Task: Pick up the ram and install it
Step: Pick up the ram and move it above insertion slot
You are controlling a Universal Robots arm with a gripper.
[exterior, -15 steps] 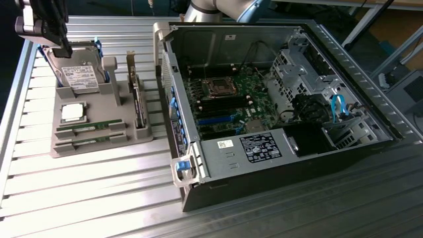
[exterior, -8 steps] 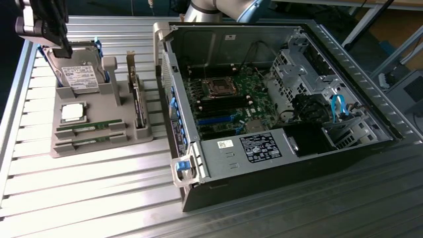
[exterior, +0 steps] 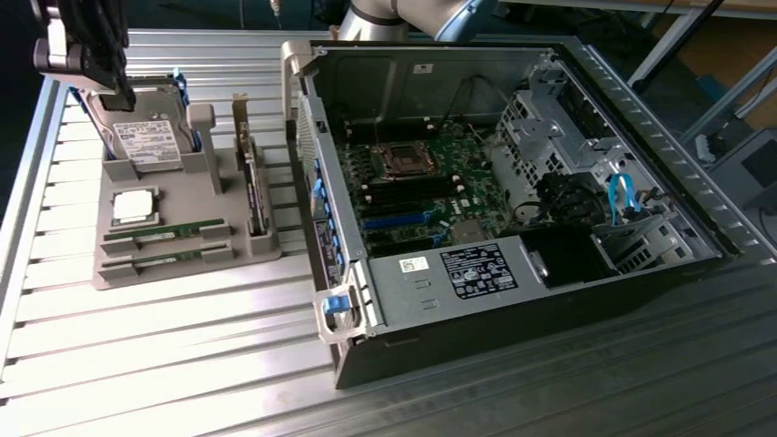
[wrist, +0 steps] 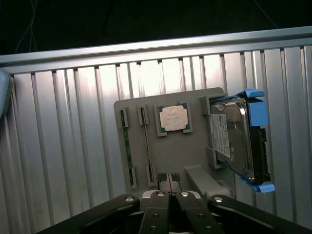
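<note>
Ram (exterior: 167,232), slotted in grey tray (exterior: 182,273) at six o'clock of processor (exterior: 134,208), exterior view; gripper (wrist: 169,179) above tray, jaws pressed together, empty; pickup unstarted, probably needs jaws parted.

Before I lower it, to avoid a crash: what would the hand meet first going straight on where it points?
Likely the gray tray, on its bare base beside the nearer ram, not the ram itself. The shut hand points down at it; depth is unclear.

Seen as two slim green ram sticks (exterior: 166,230), seated on edge, parallel, in clips along the grey holder's (exterior: 182,276) end.
</note>
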